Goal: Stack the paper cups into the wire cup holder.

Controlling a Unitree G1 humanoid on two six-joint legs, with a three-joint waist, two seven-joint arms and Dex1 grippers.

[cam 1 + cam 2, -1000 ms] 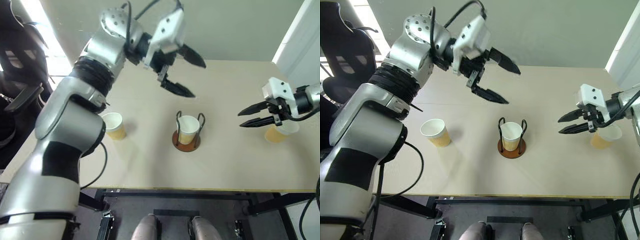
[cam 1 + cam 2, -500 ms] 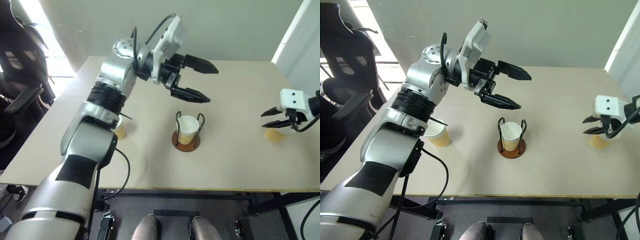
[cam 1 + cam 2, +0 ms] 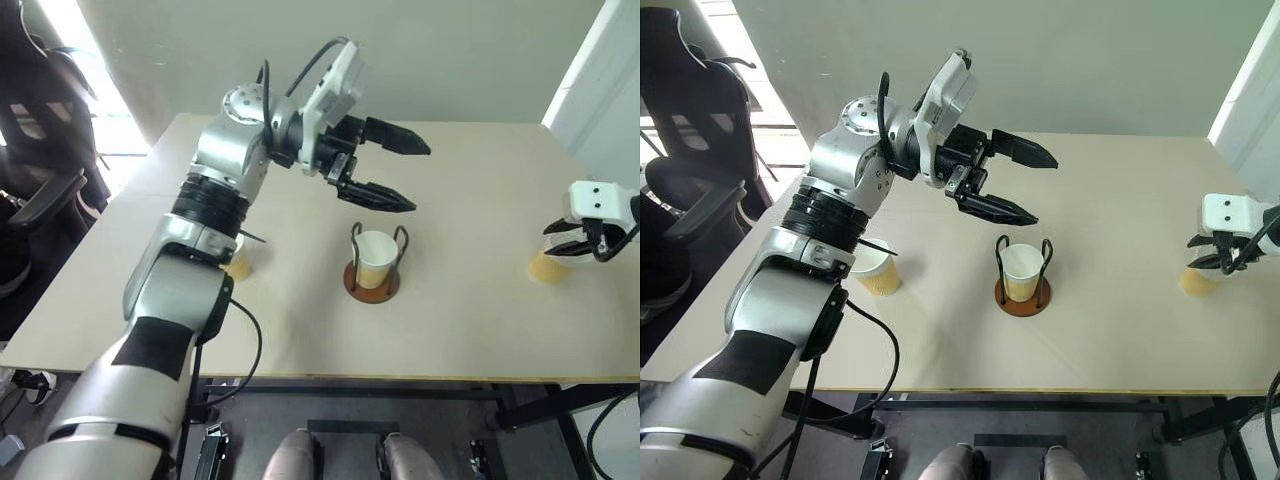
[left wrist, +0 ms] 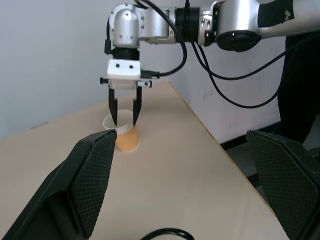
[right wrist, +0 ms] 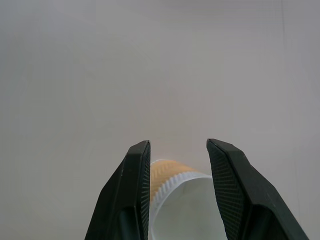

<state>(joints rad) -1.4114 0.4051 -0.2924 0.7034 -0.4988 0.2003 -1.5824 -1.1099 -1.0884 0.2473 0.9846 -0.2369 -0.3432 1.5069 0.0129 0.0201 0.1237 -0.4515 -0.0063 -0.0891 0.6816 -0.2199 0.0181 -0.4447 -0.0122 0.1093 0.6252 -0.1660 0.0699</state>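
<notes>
Beige table, grey wall, black chair beside bright window.

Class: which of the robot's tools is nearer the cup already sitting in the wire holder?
Left. The left tool hovers open just above the cup; the right tool is far off at the table's right edge.

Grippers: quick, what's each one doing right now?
Left gripper: open, holding nothing.
Right gripper: open, fingers either side of a paper cup.

The other arm's gripper points down with its two black fingers spread around a paper cup on the table.
</notes>
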